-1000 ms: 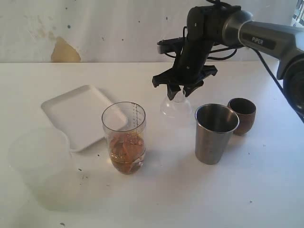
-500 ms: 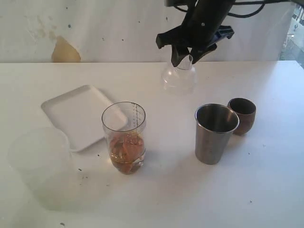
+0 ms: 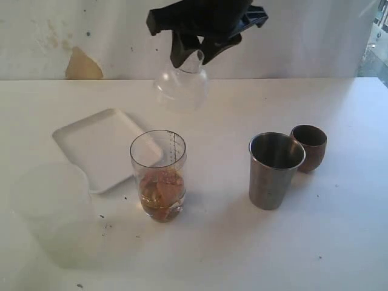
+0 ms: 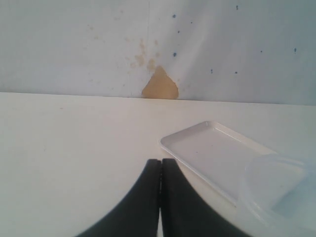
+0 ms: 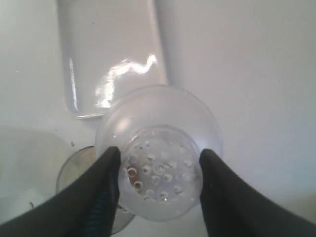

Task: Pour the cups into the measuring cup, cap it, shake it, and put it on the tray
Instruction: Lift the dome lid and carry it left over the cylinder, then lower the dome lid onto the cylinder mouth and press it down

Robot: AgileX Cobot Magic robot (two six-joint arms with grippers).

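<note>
exterior view: right gripper (image 3: 195,56), high at the rear of the table (image 3: 339,242), jaws part-way apart and clamped on the narrow neck of a clear dome cap (image 3: 180,88); cap hangs in the air, wide mouth down, long axis near vertical with a slight tilt. measuring cup (image 3: 159,176), upright near the middle of the table, mouth up, scale facing right, brownish contents in the lower part; below and in front of the cap, apart from it. tray (image 3: 100,148), flat, just left of the measuring cup. steel tumbler (image 3: 274,170) and wooden cup (image 3: 309,147), both upright, side by side at right. cloudy plastic cup (image 3: 51,206), front left.

left wrist view: left gripper (image 4: 160,197), fingers pressed together, holding nothing, above bare table; tray (image 4: 217,155) and cloudy plastic cup (image 4: 276,182) beyond.

right wrist view: right gripper (image 5: 159,154), one finger on each side of the perforated dome cap (image 5: 158,170); tray (image 5: 111,59) beneath.
</note>
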